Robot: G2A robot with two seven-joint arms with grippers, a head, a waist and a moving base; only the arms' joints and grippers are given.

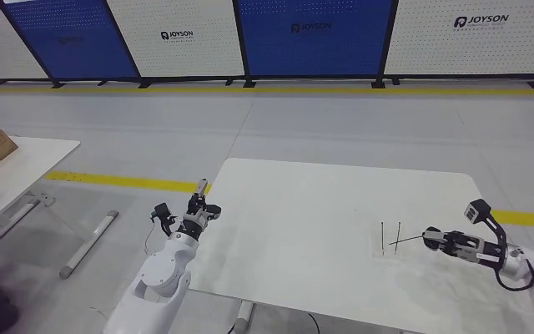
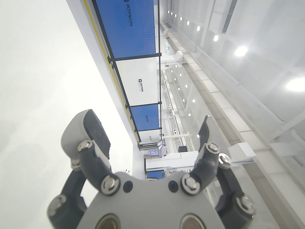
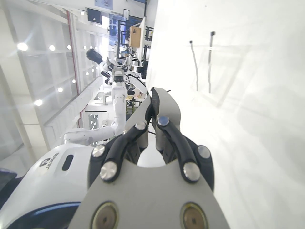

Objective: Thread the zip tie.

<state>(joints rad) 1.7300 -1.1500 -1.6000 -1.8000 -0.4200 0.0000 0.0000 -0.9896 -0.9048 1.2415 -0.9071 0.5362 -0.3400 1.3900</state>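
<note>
Two black zip ties (image 1: 382, 237) (image 1: 398, 235) lie side by side near the table's right end, on what looks like a clear plastic sheet (image 3: 228, 72). The right wrist view shows them as thin strips (image 3: 195, 65) (image 3: 209, 63) with small heads at the far ends. My right gripper (image 1: 427, 237) (image 3: 151, 96) is just right of them, shut on a third zip tie (image 1: 407, 241). That tie's free end points left over the sheet. My left gripper (image 1: 202, 190) (image 2: 147, 117) stands open at the table's left edge, pointing level toward the back, with nothing between its fingers.
The white table (image 1: 317, 217) is bare between the two arms. A second white table (image 1: 33, 163) stands to the left, with a yellow floor line (image 1: 125, 180) behind. Blue and white panel walls (image 1: 313, 37) close the back.
</note>
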